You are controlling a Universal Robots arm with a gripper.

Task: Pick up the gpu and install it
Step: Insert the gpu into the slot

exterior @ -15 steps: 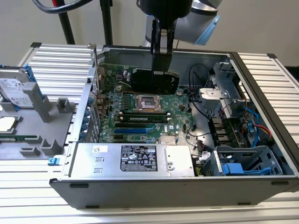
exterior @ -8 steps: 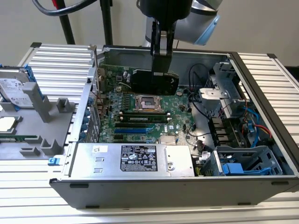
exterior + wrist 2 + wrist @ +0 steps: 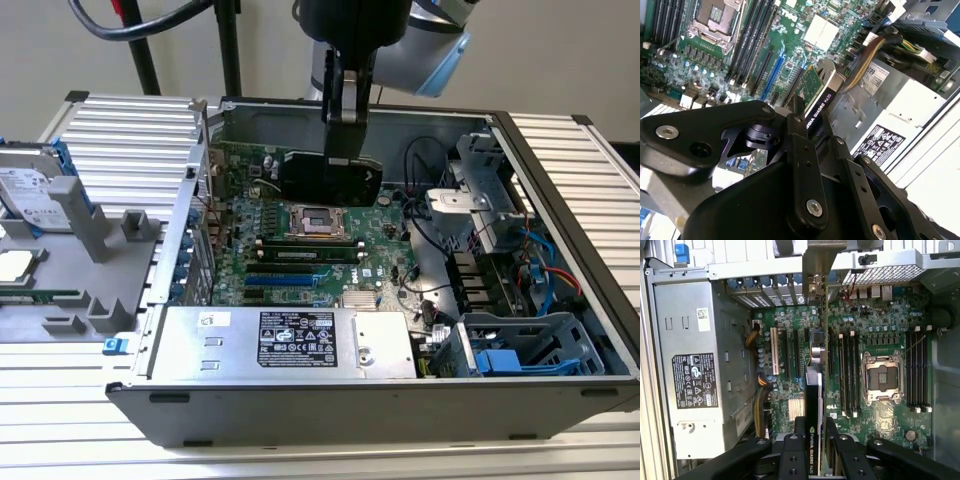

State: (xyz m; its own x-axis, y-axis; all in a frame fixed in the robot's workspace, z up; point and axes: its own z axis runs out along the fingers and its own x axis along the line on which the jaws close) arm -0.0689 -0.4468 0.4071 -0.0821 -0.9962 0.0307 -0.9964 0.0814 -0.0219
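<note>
Free: open air over the motherboard (image 3: 385, 245) under my gripper (image 3: 343, 150).
Blocked: power supply (image 3: 290, 342) along one edge; drive cage (image 3: 478, 195) along another.

The gpu (image 3: 330, 182) hangs clamped in the tool (image 3: 345, 142), above the motherboard (image 3: 300, 262) lying inside the case (image 3: 350, 412). Below the tool, nearer the exterior camera, sits the power supply (image 3: 290, 340). Far to the exterior view's left of the tool, outside the case, lies a hard drive (image 3: 30, 192).

ribbed table (image 3: 130, 130) bears computer case (image 3: 300, 410); likely tray (image 3: 70, 265)
</note>
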